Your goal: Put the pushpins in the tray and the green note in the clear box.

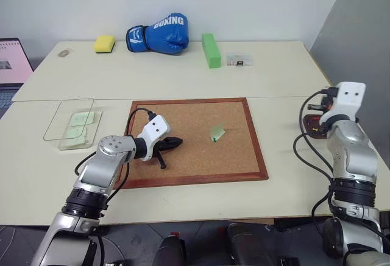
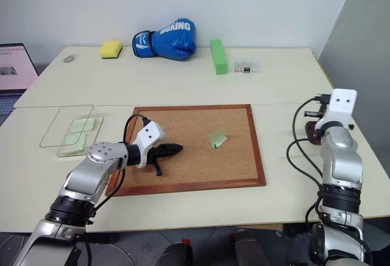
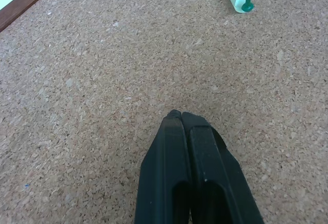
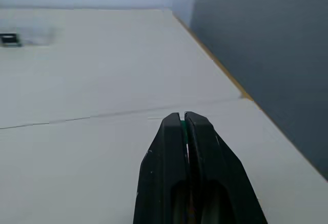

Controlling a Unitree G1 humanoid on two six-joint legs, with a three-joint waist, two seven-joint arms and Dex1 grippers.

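**A:** Where is the small, pale green note (image 1: 217,133) of thin paper?

**B:** It lies on the large wood-framed corkboard (image 1: 237,156), right of the board's centre, with one edge curling up. A tiny green pushpin (image 3: 247,1) with a plastic head stands at its corner.

**A:** And the left gripper (image 1: 178,140)?

**B:** It is low over the cork, left of the note and apart from it. Its two black fingers (image 3: 197,147) are pressed together with nothing between them.

**A:** What about the right gripper (image 4: 182,115)?

**B:** It is out at the right side of the pale table (image 1: 183,83), with the wrist over the small dark brown tray (image 2: 311,135) with rounded corners. Its fingers are closed as well. A thin green sliver shows in the seam between them, and I cannot tell what it is.

**A:** Can you see into the tray?

**B:** Only in part, cables and the wrist cover the rest of it.

**A:** And the shallow clear box (image 1: 53,126) of transparent plastic?

**B:** It sits on the table just left of the corkboard, well apart from the note. Pale green slips (image 1: 80,119) lie inside it.
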